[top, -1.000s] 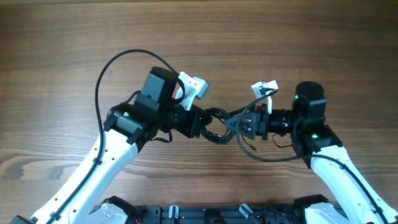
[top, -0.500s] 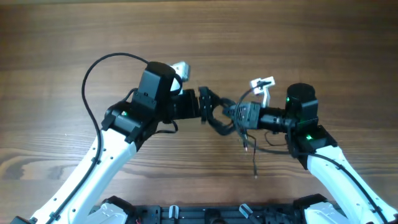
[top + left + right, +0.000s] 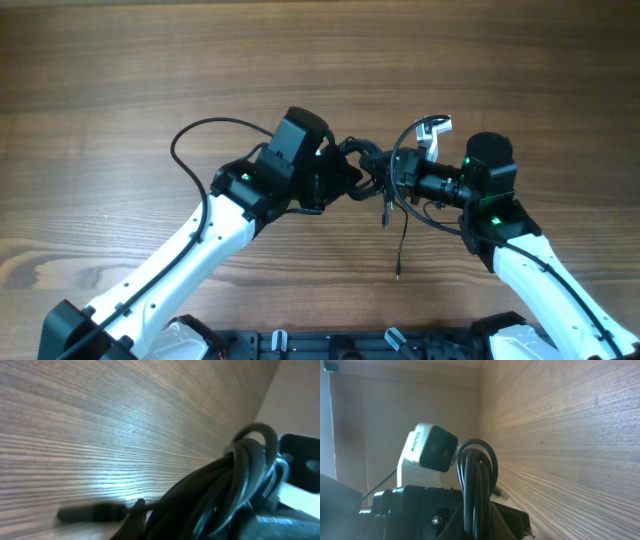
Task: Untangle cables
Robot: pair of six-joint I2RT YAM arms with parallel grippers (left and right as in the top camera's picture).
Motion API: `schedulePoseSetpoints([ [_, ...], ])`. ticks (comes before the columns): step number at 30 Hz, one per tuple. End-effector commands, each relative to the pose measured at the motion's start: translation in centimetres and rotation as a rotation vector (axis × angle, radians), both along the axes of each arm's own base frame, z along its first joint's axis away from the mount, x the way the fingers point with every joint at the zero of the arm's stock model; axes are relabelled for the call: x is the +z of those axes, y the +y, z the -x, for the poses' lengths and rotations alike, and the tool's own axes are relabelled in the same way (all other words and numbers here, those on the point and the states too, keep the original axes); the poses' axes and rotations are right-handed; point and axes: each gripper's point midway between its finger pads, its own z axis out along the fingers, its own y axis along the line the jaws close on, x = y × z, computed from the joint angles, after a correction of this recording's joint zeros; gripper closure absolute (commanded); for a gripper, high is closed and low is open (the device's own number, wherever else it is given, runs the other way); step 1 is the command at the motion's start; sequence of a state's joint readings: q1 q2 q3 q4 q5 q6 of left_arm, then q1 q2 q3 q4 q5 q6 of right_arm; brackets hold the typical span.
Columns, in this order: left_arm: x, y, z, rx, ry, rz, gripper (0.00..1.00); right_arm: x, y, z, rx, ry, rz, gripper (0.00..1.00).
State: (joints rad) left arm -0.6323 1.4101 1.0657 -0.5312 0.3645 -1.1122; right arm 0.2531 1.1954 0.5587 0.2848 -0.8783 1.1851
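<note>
The cables [image 3: 370, 158] form a knotted black bundle held above the table's middle, between my two grippers. From the left, my left gripper [image 3: 352, 178] is shut on the bundle. The left wrist view is filled with thick loops of cables [image 3: 225, 485], and a blurred plug end [image 3: 92, 512] lies over the wood. My right gripper [image 3: 397, 182] is shut on the bundle's other side. A cable loop [image 3: 477, 475] rises upright between its fingers. Two loose cable ends [image 3: 401, 255] trail toward the front edge.
The wooden table [image 3: 120, 80] stretches bare to the left and back. A thick black arm wire [image 3: 200, 135] arches off the left arm. The left arm's white wrist camera [image 3: 429, 447] sits close behind the loop. A black rail [image 3: 330, 345] runs along the front edge.
My left gripper stayed shut and swung right and closer to the right gripper. The right gripper shut and stayed on the cables; the loose ends trail longer.
</note>
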Motion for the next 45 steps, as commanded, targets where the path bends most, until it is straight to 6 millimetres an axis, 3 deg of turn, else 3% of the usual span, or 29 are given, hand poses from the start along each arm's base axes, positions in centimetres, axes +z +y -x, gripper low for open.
schedulePoseSetpoints([
  [1,-0.3,1.7,-0.8,0.073,0.011,-0.051,0.96,0.5,-0.2,-0.1,0.024,-0.075,0.016,0.78],
  [4,0.8,3.3,-0.7,0.0,-0.081,-0.094,0.96,0.7,-1.2,-0.1,0.058,-0.173,0.038,0.12],
  [6,2.0,4.2,-0.5,-0.023,-0.146,-0.111,0.96,1.2,-2.2,0.0,0.09,-0.232,0.034,0.07],
  [8,3.6,4.4,-0.6,-0.038,-0.224,-0.104,0.96,1.7,-2.7,0.7,0.154,-0.344,0.041,0.07],
  [11,7.2,3.9,-1.1,-0.118,-0.432,-0.078,0.96,2.5,-1.7,3.7,0.335,-0.44,-0.019,0.09],
  [15,7.8,3.6,-1.3,-0.14,-0.481,-0.076,0.96,2.6,-1.1,4.6,0.386,-0.494,-0.024,0.13],
  [18,8.8,3.3,-1.9,-0.114,-0.508,-0.042,0.96,2.7,-1.1,4.7,0.394,-0.508,-0.024,0.24],
  [22,10.4,2.8,-2.8,-0.061,-0.542,0.013,0.96,2.9,-1.0,5.3,0.428,-0.515,-0.045,0.25],
  [31,10.5,1.6,-0.8,-0.173,-0.478,0.112,0.96,3.6,-3.5,1.6,0.244,-0.552,0.024,0.24],
  [35,10.4,1.7,-1.0,-0.163,-0.482,0.104,0.96,3.8,-3.3,2.3,0.281,-0.561,0.003,0.25],
  [38,10.4,2.3,-1.8,-0.099,-0.477,0.088,0.96,4.1,-2.6,4.0,0.376,-0.589,-0.035,0.24],
  [40,10.6,2.6,-2.5,-0.028,-0.46,0.095,0.96,4.4,-2.1,5.6,0.46,-0.648,-0.064,0.18],
  [45,10.9,2.5,-2.7,0.011,-0.435,0.127,0.96,4.6,-1.1,7.1,0.541,-0.687,-0.093,0.23],
])
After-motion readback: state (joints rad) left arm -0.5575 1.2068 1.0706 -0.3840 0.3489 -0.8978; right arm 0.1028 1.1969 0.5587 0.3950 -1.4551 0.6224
